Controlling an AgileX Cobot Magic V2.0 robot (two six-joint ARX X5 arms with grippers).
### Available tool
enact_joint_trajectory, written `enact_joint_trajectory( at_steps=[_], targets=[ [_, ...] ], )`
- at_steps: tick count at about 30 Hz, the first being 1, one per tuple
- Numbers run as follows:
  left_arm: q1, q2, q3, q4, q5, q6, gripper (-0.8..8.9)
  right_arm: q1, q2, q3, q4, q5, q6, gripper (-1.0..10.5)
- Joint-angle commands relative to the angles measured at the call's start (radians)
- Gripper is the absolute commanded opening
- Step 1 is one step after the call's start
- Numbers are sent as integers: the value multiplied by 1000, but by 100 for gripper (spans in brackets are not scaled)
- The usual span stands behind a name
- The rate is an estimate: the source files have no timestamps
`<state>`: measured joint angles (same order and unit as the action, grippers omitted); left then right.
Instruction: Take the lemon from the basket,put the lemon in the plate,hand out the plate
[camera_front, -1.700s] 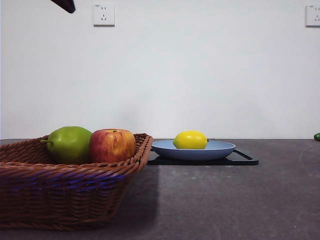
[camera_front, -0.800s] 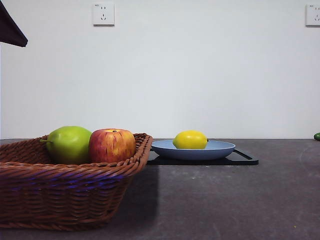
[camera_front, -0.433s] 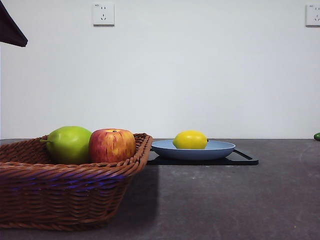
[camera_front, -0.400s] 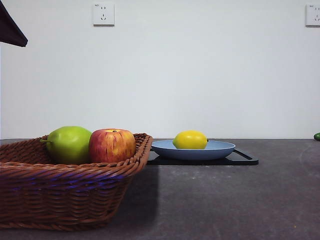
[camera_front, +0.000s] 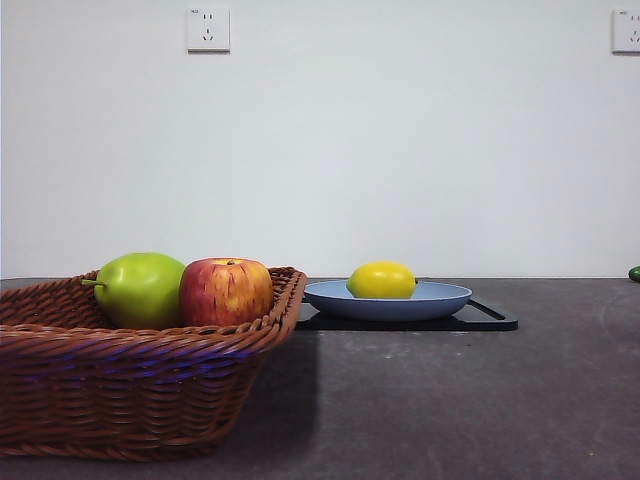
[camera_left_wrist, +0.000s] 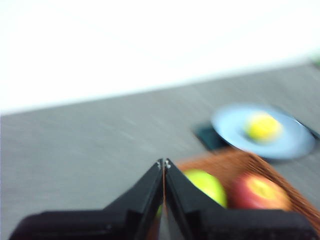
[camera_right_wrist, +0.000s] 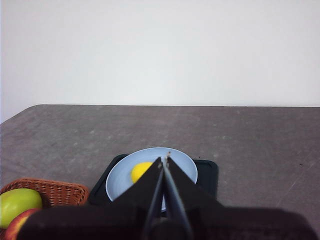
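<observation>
The yellow lemon (camera_front: 381, 280) lies in the grey-blue plate (camera_front: 440, 298), which sits on a flat black tray. The brown wicker basket (camera_front: 130, 385) stands near at the left. In the blurred left wrist view my left gripper (camera_left_wrist: 164, 162) is shut and empty, high above the basket (camera_left_wrist: 292, 197), with the lemon (camera_left_wrist: 263, 127) on the plate (camera_left_wrist: 296, 143) beyond. In the right wrist view my right gripper (camera_right_wrist: 165, 158) is shut and empty, high above the plate (camera_right_wrist: 117, 178) and lemon (camera_right_wrist: 139, 171). Neither gripper shows in the front view.
A green pear-like fruit (camera_front: 140, 289) and a red-yellow apple (camera_front: 226, 291) lie in the basket. The black tray (camera_front: 490, 319) is under the plate. A small green thing (camera_front: 634, 273) shows at the right edge. Two wall sockets are on the white wall.
The dark arm tip at the front view's top left has moved out of view. The fruits, plate and basket have not moved.
</observation>
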<state>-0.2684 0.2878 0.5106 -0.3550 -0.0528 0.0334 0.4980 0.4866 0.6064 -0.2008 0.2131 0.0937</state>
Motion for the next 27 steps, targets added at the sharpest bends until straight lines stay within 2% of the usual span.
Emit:
enact_joint_trajectory(
  at_steps=[1, 6, 11, 18, 27],
  targets=[
    [77, -74, -69, 29, -3, 12, 9, 6, 3, 8, 10, 3, 9, 4],
    [209, -187, -206, 55, 5, -4, 9, 6, 3, 8, 10, 3, 9, 4],
    [282, -220, -327, 97, 5, -47, 9, 6, 3, 8, 10, 3, 9, 4],
    [290, -221, -484, 251, 7, -95, 9, 6, 3, 8, 10, 3, 9, 4],
    [290, -222, -505, 219, 8, -101, 9, 6, 3, 8, 10, 3, 9, 4]
  ],
)
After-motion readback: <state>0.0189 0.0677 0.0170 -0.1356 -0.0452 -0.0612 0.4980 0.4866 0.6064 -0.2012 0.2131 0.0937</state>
